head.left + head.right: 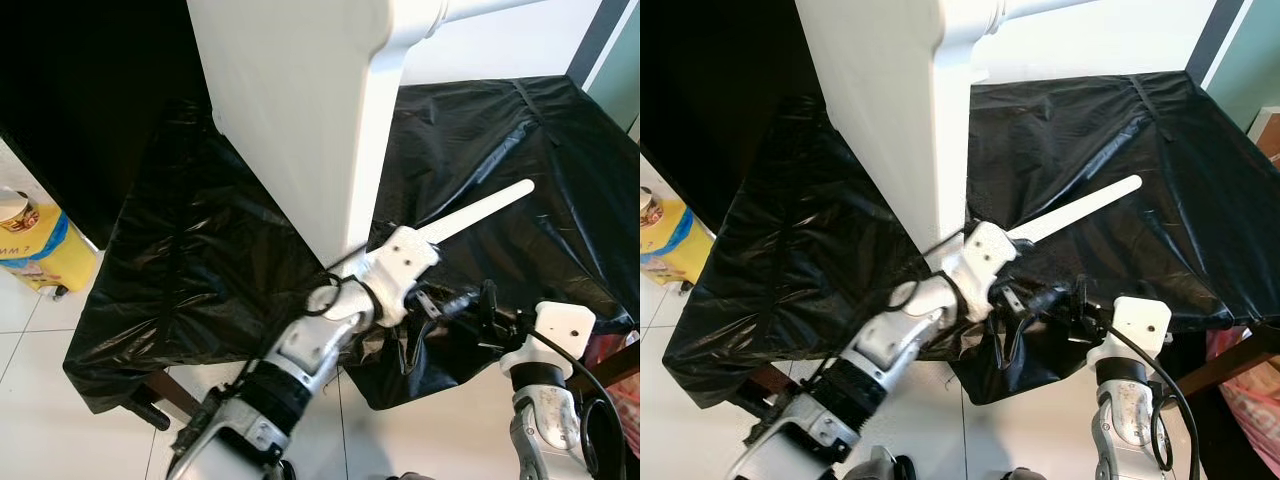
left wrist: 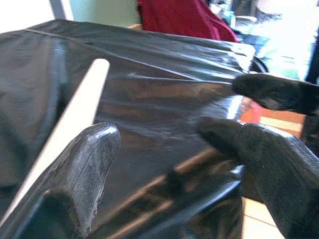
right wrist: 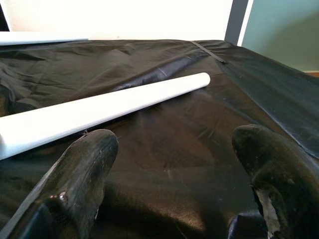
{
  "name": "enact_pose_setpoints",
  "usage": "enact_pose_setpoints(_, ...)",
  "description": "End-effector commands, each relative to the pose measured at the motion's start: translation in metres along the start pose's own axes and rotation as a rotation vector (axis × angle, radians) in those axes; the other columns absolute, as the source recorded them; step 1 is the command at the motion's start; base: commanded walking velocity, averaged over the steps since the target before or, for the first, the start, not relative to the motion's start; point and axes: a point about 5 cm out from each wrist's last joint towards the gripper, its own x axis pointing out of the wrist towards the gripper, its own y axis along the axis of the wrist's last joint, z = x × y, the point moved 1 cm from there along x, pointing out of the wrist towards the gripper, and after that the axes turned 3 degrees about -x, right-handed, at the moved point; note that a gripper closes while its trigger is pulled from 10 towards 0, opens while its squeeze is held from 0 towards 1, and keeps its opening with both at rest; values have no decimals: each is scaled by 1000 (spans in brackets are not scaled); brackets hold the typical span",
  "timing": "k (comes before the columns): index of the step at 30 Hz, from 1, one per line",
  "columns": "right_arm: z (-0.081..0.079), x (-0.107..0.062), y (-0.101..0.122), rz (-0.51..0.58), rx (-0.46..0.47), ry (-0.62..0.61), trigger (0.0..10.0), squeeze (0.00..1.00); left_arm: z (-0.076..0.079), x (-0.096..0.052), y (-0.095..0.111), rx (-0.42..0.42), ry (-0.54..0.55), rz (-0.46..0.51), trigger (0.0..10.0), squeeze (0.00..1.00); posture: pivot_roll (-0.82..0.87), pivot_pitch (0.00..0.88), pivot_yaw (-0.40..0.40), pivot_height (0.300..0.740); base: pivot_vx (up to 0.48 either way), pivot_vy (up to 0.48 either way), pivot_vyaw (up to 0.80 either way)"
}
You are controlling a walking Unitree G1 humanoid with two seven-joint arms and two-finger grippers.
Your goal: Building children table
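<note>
On black plastic sheet [image 1: 200, 270]: 1 white table leg [image 1: 478, 215], lying flat beside upright white tabletop panel [image 1: 290, 110] | left gripper [image 2: 169, 149]: fingers spread, empty, beside leg | right gripper [image 3: 174, 164]: fingers spread, empty, near leg.

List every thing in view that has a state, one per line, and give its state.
white table leg: lying flat on the black sheet, attached to the tabletop panel's lower corner, held by no pincer
white tabletop panel: standing on edge on the sheet, with another leg at its top
black plastic sheet: spread over the work surface, wrinkled, hanging over its edge
left pincer: open, next to the lying leg
right pincer: open, empty, low over the sheet
</note>
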Motion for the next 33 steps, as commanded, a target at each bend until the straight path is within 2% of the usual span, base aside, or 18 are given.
enact_pose_setpoints(1,4,-2,0,-8,-11,-20,10000,0,-8,4,-4,-1,227,-6,10000,0,-88,111,34,740,0,0,0)
enact_pose_setpoints(8,3,0,-1,-12,-14,-23,10000,0,-14,14,-4,-55,441,12,10000,0,-77,119,30,740,0,0,0)
enact_pose_setpoints(9,3,0,-1,-12,-14,-23,10000,0,-14,14,-4,-55,441,12,10000,0,-77,119,30,740,0,0,0)
enact_pose_setpoints(10,2,2,0,-10,-14,-23,10000,0,-19,13,-1,-73,511,32,10000,0,-77,119,30,740,0,0,0)
enact_pose_setpoints(11,2,2,0,-10,-14,-23,10000,0,-19,13,-1,-73,511,32,10000,0,-77,119,30,740,0,0,0)
enact_pose_setpoints(13,1,5,0,-6,-13,-20,10000,0,-26,11,2,-103,588,62,10000,0,-67,119,22,740,0,0,0)
enact_pose_setpoints(17,0,7,1,-3,-10,-17,10000,0,-30,8,3,-98,634,74,10000,0,-64,120,19,740,0,0,0)
enact_pose_setpoints(21,-4,14,2,7,-8,10,10000,0,-41,-2,3,-93,728,87,10000,0,-48,118,4,740,0,0,0)
enact_pose_setpoints(25,-6,17,2,13,-10,27,10000,0,-42,-8,1,-94,751,90,10000,0,-37,116,-6,740,0,0,0)
enact_pose_setpoints(28,-8,20,2,17,-11,39,10000,0,-42,-17,-5,-72,789,74,10000,0,-26,112,-12,740,0,0,0)
enact_pose_setpoints(29,-9,22,3,20,-12,50,10000,0,-42,-25,-10,-59,815,61,10000,0,-17,109,-16,740,0,0,0)
enact_pose_setpoints(31,-9,22,3,20,-12,50,10000,0,-42,-25,-10,-59,815,61,10000,0,-17,109,-16,740,0,0,0)
enact_pose_setpoints(33,-12,26,3,26,-12,69,10000,0,-43,-39,-16,-34,837,37,10000,0,0,103,-19,740,0,0,0)
